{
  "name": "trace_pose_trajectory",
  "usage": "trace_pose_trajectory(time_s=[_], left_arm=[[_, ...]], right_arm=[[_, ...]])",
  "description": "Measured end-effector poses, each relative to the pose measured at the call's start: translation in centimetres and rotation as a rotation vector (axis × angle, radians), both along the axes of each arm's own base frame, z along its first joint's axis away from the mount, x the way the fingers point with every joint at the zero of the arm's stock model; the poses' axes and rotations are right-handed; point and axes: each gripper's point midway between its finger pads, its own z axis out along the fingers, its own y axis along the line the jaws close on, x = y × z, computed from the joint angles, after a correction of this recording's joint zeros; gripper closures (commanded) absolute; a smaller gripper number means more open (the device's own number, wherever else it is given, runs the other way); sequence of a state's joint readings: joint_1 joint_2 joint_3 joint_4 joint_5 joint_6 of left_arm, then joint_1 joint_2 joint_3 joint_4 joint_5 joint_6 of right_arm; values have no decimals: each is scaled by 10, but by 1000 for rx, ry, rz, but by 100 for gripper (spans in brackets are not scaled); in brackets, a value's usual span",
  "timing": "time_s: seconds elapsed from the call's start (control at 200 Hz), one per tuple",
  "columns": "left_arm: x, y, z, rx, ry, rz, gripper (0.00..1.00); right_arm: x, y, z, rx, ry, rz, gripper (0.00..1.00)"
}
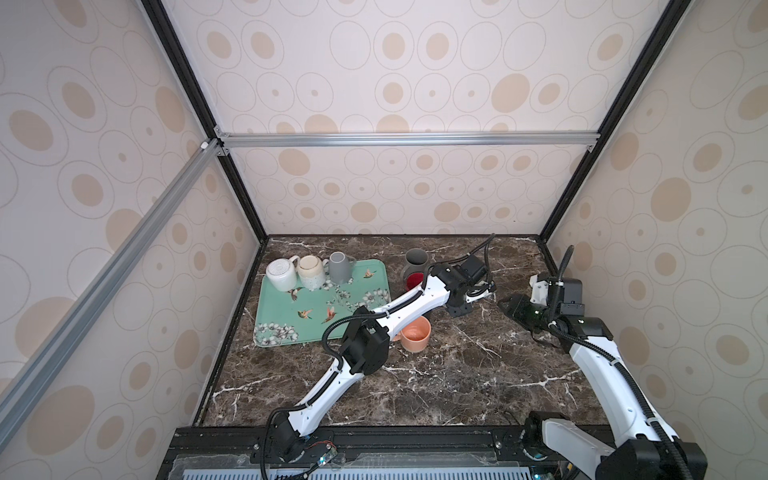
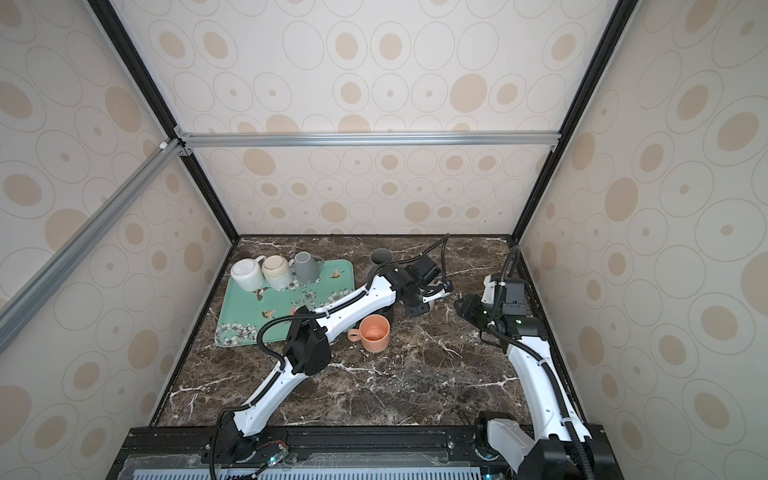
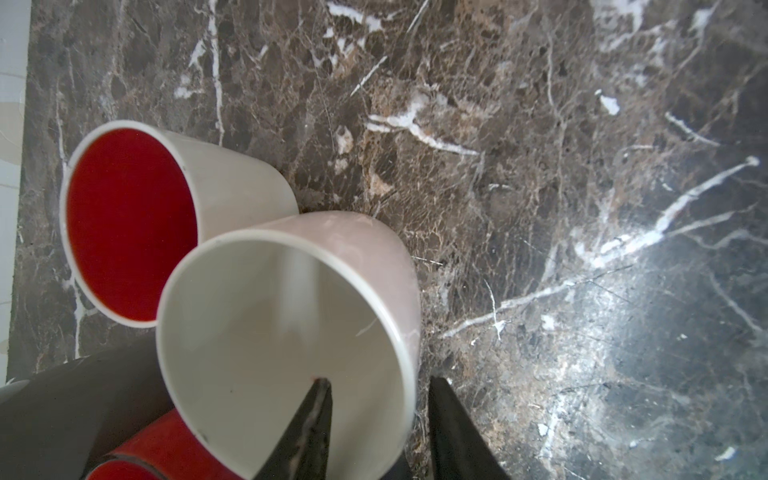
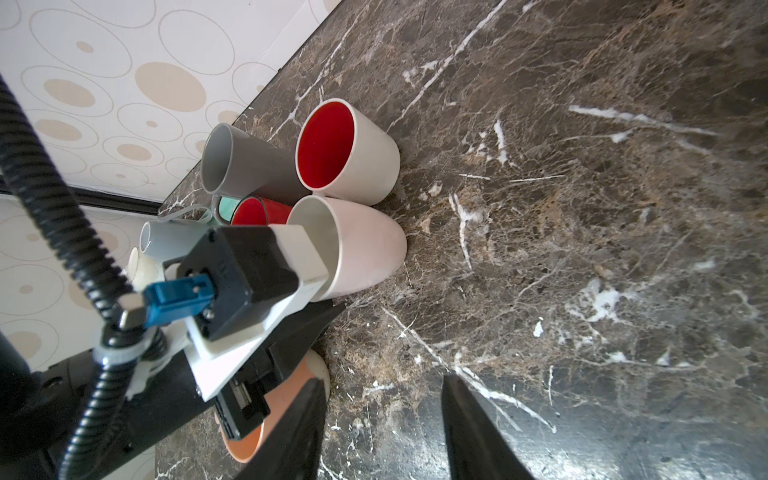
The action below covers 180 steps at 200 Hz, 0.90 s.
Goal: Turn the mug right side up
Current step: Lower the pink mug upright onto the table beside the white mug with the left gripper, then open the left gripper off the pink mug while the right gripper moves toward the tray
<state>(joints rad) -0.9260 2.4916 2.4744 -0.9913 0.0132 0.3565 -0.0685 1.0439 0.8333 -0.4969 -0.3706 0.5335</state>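
Mug [image 3: 291, 316] is standing upright on the marble table [image 1: 457, 374], back centre, mouth facing up. It's glossy ceramic, pale pink outside and off-white inside, with the wall tapering to a rounded base. Left gripper [image 3: 379, 380] is straddling its rim: one black wedge finger [image 3: 311, 419] is sitting inside and the other outside. The jaws are standing wider than the wall, not pinching it. In both top views the left wrist is covering nearly all of the mug.

Red-lined white mug [image 4: 328, 145] is standing just beside it; can't tell if they're touching. Behind those, a grey mug [image 4: 241, 166] and a small red mug [image 4: 253, 212] are crowding in, all upright.

Right gripper [image 4: 383, 378] is hovering over bare marble to the right of the cluster, fingers apart with nothing between them.

Matte orange mug [image 1: 415, 334] is sitting upright nearer the front, partly under the left forearm.

Mint tray [image 1: 291, 316] with a bird-and-flower print is lying on the left. It's carrying three inverted mugs along its back edge: ribbed white [image 1: 279, 272], speckled cream [image 1: 311, 272] and grey [image 1: 340, 268].
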Motion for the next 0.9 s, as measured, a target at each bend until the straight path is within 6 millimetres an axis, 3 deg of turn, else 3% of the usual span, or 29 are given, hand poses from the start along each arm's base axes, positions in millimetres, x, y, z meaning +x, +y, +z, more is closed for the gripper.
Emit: trace_pose_trajectory(time_s=[0.29,0.5,0.665,0.9], left_arm=[[-4,-9,23,-79,10,5,57],[-9,-15,56,-167,10,7,55],[-14,-11,111,-259,-39,3,53],[-16,15,206,-415,-153,26,51]], right_arm=[[-4,1,5,5,-12,5,52],[-7,4,12,16,-32,10,55],[-10,9,16,9,-46,26,56],[-12,47,20,-54,-43,135,56]])
